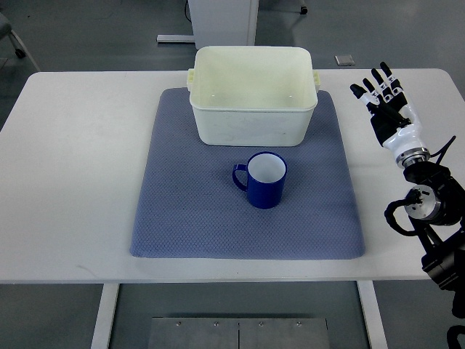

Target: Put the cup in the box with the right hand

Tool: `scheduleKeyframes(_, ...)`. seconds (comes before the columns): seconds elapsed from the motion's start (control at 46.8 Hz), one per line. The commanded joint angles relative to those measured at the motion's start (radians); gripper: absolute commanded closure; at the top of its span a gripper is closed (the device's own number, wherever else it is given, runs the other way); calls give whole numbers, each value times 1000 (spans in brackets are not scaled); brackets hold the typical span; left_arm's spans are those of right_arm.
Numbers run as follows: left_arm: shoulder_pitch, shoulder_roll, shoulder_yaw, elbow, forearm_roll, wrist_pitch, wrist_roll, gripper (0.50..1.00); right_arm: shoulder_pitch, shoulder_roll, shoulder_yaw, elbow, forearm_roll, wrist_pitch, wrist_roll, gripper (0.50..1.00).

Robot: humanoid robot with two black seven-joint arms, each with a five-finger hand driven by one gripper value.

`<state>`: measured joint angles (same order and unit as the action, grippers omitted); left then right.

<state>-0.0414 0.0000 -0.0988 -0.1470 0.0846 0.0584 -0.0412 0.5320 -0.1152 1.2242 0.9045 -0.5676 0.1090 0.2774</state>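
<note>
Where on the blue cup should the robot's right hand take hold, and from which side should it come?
Grip the blue cup around its body from the right: it stands upright, its handle points left, and the open right hand waits on that side.

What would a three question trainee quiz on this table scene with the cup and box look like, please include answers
1. True or false: the blue cup already sits inside the box.
2. What lies under both cup and box?
3. The right hand is: A) gripping the cup, B) open over the table, away from the mat, C) inside the box.

Key: 1 false, the cup stands upright on the mat in front of the box. 2 the mat. 3 B.
</note>
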Motion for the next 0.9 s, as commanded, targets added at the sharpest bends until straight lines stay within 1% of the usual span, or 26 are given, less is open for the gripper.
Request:
scheduleKeyframes(0.0, 0, 0, 2, 1, 0, 0, 0, 500, 2, 0, 0, 1, 0, 3, -3, 500)
scheduleKeyframes(0.214, 0, 0, 2, 0, 0, 0, 0, 500, 3, -3, -11, 1, 0, 9, 3, 500)
scheduleKeyframes(0.406, 0, 0, -1, 0, 0, 0, 0, 500, 6, -20, -9, 4, 5, 31, 11, 500)
scheduleKeyframes(0.47, 0, 0, -1, 0, 0, 0, 1, 500, 6, -24, -8, 4, 12, 31, 26, 500)
scheduleKeyframes(0.619, 0, 0, -1, 0, 0, 0, 1, 500, 14, -31, -9, 4, 17, 31, 89, 500)
scheduleKeyframes(0.875, 0, 0, -1, 0, 0, 0, 0, 500, 36, -50, -12, 14, 17, 40, 91, 500)
